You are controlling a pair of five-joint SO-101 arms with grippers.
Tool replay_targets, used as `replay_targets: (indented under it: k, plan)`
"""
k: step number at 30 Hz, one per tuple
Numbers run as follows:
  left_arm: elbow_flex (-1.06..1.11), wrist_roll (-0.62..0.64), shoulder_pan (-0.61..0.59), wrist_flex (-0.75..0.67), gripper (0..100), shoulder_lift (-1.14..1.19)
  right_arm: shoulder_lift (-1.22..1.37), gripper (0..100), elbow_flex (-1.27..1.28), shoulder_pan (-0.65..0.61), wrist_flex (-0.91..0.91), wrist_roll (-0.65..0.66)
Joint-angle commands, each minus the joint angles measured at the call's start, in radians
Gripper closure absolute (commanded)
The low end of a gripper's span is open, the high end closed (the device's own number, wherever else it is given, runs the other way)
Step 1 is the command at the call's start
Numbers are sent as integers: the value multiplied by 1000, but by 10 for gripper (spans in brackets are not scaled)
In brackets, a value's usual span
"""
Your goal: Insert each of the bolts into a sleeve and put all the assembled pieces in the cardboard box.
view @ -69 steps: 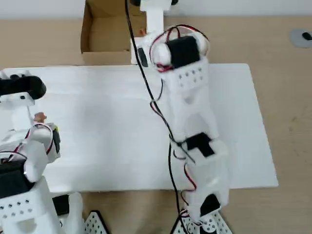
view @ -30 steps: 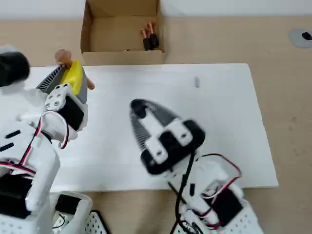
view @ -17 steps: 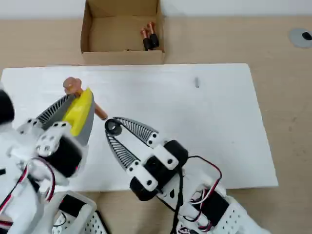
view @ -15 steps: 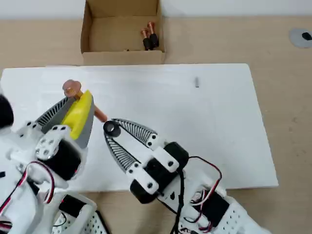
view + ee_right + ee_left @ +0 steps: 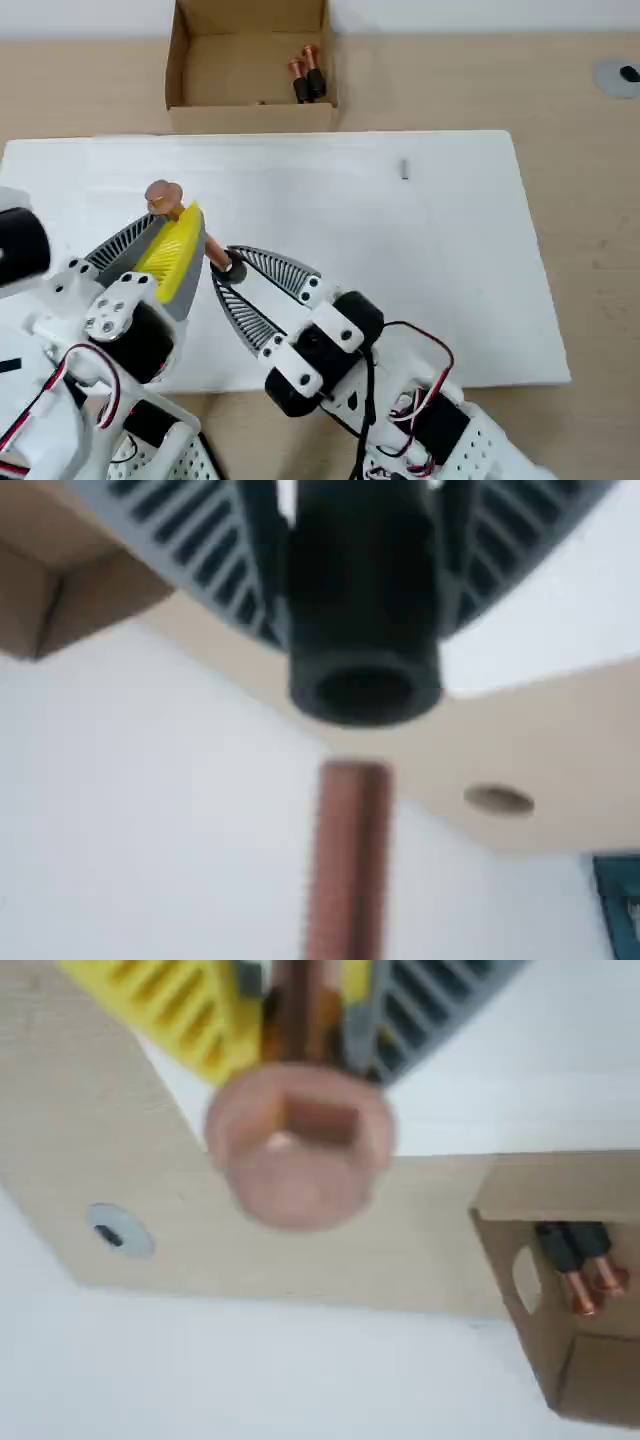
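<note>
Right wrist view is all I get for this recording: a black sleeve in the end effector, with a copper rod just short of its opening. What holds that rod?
Observer: The left end effector does. It is shut on a bolt, and the bolt's wide head sticks out on the side away from the sleeve.
Operator: Is anything in the box yet?
Observer: Yes, two assembled pieces lie side by side in one corner of the cardboard box.
Operator: Where on the table is this happening?
Observer: Over the white board, on the half toward the left arm, with the box beyond the board's far edge.
</note>
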Motion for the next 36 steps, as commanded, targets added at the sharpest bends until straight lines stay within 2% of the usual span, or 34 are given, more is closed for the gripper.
replay_targets:
  k: [1, 9, 17, 28, 33, 36]
  plan:
    - [3, -32, 12, 0, 994, -2, -15, 989, -12, -13, 34, -48]
    - [86, -138, 17, -2, 994, -8, -16, 989, -12, -13, 40, -57]
    - [229, -226, 15, -8, 994, -160, -15, 989, -12, -13, 41, -77]
    - [354, -227, 18, -46, 994, -246, -15, 989, -7, -13, 41, -78]
    - [402, -226, 120, -84, 994, -240, -15, 989, -7, -13, 43, -78]
    - [436, -229, 126, -129, 994, -239, -15, 989, -8, -13, 43, -78]
